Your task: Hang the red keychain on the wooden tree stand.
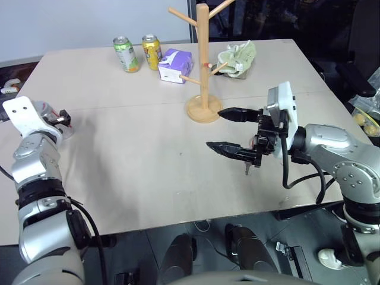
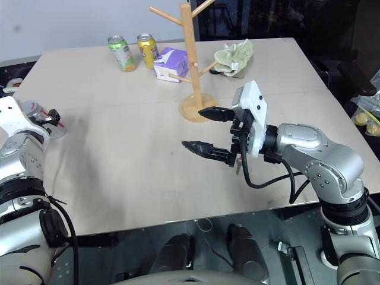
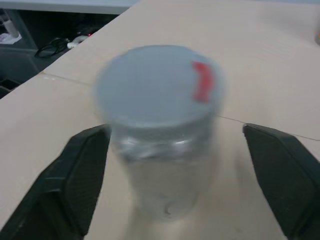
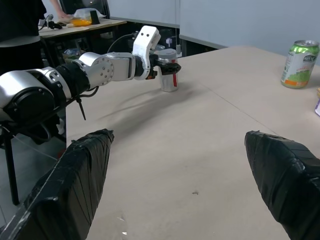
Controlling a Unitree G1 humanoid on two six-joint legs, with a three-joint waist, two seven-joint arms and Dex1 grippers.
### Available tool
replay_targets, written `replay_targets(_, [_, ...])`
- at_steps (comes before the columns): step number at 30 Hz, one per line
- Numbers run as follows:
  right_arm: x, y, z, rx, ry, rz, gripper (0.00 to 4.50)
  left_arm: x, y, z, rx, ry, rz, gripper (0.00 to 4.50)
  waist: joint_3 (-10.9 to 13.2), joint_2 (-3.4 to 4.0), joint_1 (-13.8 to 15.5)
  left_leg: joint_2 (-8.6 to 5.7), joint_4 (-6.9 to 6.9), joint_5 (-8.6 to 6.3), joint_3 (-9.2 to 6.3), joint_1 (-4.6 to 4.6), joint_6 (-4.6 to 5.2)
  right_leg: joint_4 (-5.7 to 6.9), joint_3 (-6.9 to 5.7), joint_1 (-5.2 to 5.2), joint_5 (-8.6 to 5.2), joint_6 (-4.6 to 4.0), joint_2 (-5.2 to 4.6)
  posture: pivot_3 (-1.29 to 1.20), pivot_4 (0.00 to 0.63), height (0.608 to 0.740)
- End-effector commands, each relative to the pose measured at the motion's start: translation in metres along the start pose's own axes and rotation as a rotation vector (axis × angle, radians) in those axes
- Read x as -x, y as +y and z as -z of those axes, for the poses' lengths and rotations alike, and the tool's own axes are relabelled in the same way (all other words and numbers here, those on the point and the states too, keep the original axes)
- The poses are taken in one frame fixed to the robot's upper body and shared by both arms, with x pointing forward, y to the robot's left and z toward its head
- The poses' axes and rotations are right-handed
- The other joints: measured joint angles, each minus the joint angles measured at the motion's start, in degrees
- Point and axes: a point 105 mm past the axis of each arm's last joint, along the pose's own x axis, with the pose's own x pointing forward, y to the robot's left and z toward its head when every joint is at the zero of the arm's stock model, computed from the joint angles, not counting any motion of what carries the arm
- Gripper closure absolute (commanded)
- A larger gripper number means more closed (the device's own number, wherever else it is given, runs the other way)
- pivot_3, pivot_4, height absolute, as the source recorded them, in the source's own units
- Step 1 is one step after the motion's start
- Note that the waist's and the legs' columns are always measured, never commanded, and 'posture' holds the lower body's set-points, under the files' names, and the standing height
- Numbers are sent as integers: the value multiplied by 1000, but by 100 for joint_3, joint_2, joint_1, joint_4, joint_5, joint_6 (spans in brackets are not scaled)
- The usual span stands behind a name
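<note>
Light-wood tree stand with slanted pegs (image 1: 203, 59) rises just beyond the right gripper (image 1: 214, 128), jaws spread wide; the thin red keychain with its small dark key (image 1: 247, 168) seems to lie on the table below the lower finger's base, so the loop should be carried over a peg tip. Left wrist view: left gripper (image 3: 175, 131) released astride a lidded silver can with a red label (image 3: 160, 90), contents hidden. Right wrist view: green drink can (image 4: 299, 64), contents unseen.

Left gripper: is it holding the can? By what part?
Nothing held. The left gripper has its fingers open on either side of the silver can, with a clear gap at one finger.
</note>
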Motion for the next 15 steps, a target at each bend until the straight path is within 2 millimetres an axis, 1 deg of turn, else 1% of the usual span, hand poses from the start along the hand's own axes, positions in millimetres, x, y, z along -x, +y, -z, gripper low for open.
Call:
replay_targets(1, [4,3,-12,46,-40,5,0,5,8,-32,-6,-104,-27,109,0,0,0,0,0,0,0,0,0,0,0,0,0,0,0,0,150,740])
replay_targets(5, [3,2,-13,43,-45,8,0,15,11,-44,12,-142,-70,109,0,0,-4,4,0,0,0,-1,0,0,0,0,5,-8,-2,0,150,740])
replay_targets(8, [3,1,-13,36,-46,16,0,26,22,-56,31,-176,-141,109,0,0,-10,6,0,0,-1,0,0,0,0,0,5,-8,-2,0,150,740])
replay_targets(12, [9,-8,-12,3,-51,89,0,49,32,-103,15,-322,-171,109,0,-2,-4,6,0,0,-3,-1,-1,1,0,0,5,-7,-1,0,150,740])
replay_targets(13, [12,-11,-9,-11,-45,117,0,53,24,-118,0,-373,-114,109,-1,-3,8,6,0,0,-2,-1,-1,1,0,0,5,-7,-1,0,150,740])
replay_targets(14, [14,-13,-7,-20,-39,135,0,56,18,-128,-11,-405,-70,109,-4,-9,22,4,1,1,-4,-1,-1,2,-2,0,3,-4,-1,0,150,740])
replay_targets(15, [18,-16,-4,-38,-34,171,0,60,-7,-138,-64,-436,79,109,-5,-10,29,2,1,1,-7,-2,-1,1,-6,1,-2,2,0,0,150,740])
